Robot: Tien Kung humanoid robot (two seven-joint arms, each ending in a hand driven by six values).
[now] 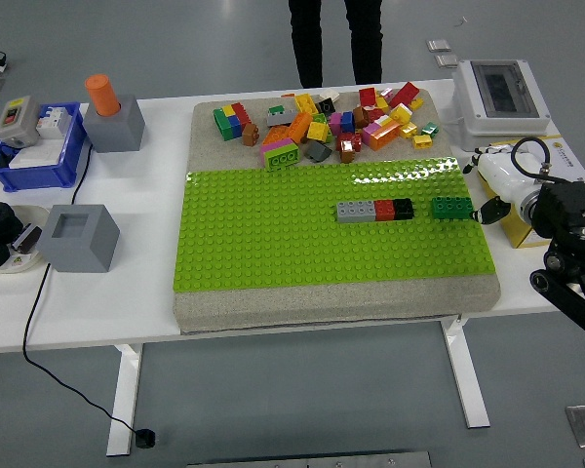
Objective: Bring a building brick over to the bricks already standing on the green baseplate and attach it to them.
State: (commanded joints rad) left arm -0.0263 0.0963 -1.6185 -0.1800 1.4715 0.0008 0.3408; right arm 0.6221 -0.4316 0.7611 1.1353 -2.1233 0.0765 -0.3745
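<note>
The right hand (494, 185) sits over the right edge of the green baseplate (273, 244), arm coming in from the lower right. It's white with dark fingertips, but from this angle I honestly can't tell whether it's open or curled, and I see nothing in it. No left arm in the head view at all.

The dark green brick (452, 207) is just to the hand's left, close by, standing alone on the baseplate. A bit further left, across a small gap, is the row (374, 210) already standing: grey, red, black, end to end. The loose brick pile (322, 122) is further away, up and to the hand's left, on the foam pad behind the baseplate.

My read: the green one is the obvious pick, since it's the nearest brick and already in line with the row. To do this well, I'd come down from above and pinch it across its short sides, so the end facing the black brick stays free. Lift it straight off the studs, shift it left, line up the studs before pressing, and push down evenly. A tilted press likely leaves one end proud, or nudges the row.

The yellow box (541, 210) is right under the wrist, so watch for bumping it.
</note>
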